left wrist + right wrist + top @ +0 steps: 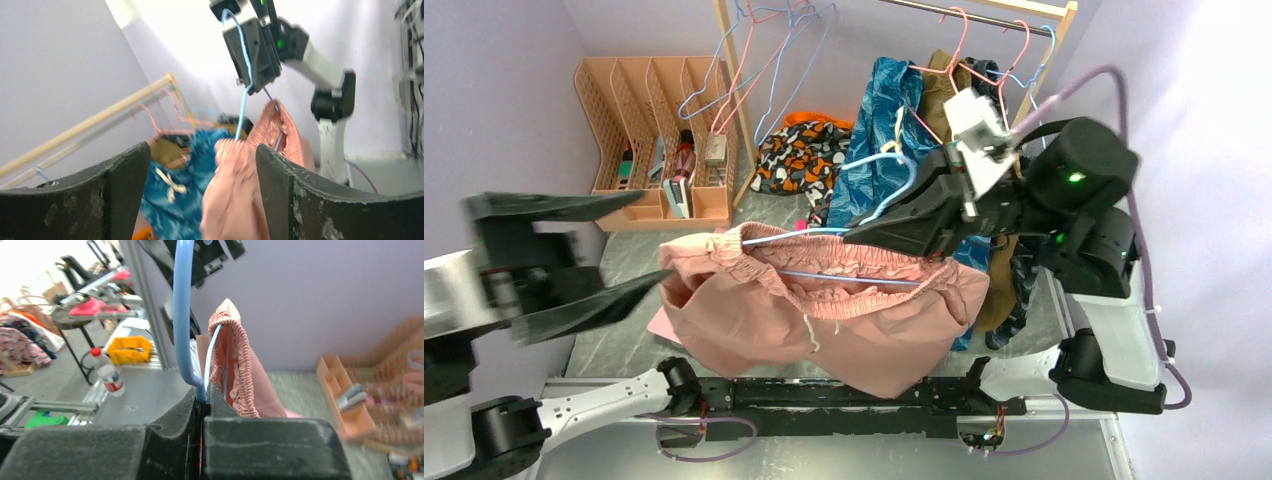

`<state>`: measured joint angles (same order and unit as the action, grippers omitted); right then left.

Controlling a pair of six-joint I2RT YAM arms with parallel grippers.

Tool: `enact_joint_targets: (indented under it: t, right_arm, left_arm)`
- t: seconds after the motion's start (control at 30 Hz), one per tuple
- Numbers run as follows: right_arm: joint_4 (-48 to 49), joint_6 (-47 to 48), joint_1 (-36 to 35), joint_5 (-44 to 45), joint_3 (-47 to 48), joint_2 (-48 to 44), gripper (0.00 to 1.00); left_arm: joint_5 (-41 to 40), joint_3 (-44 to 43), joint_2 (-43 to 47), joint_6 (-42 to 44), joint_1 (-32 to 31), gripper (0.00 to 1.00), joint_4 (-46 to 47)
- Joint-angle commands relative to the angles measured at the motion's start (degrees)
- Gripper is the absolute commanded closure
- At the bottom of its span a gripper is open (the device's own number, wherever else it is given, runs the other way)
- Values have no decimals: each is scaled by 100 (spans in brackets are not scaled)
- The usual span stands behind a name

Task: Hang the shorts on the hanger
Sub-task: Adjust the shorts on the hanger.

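Observation:
The dusty-pink shorts (824,320) hang in the air over the table's near edge, their gathered waistband threaded on the light-blue wire hanger (844,278). My right gripper (864,228) is shut on the hanger at the base of its hook; in the right wrist view the blue wire (183,315) rises from the closed jaws with the shorts (235,370) just behind. My left gripper (639,245) is open, just left of the shorts' left edge. In the left wrist view the shorts (240,200) lie between and beyond my spread fingers, apart from them.
A wooden rail (984,12) at the back carries pink and blue wire hangers and a blue patterned garment (879,130). A peach file organiser (659,130) stands at the back left. Patterned clothes (799,155) lie on the grey table.

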<state>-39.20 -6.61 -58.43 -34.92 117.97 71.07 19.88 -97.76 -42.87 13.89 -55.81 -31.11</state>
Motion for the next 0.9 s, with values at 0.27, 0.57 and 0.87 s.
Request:
enact_joint_targets:
  t: [0.27, 0.57, 0.87]
  right_arm:
    - [645, -106, 125, -1203, 1411, 377, 100]
    - [-378, 638, 124, 1708, 377, 672, 100]
    - [592, 204, 128, 616, 2449, 582, 100]
  left_arm:
    - [-459, -1155, 262, 128, 8, 18, 1266]
    - [-1119, -439, 569, 327, 9, 17, 1197]
    - [-1191, -95, 612, 361, 4, 18, 1273]
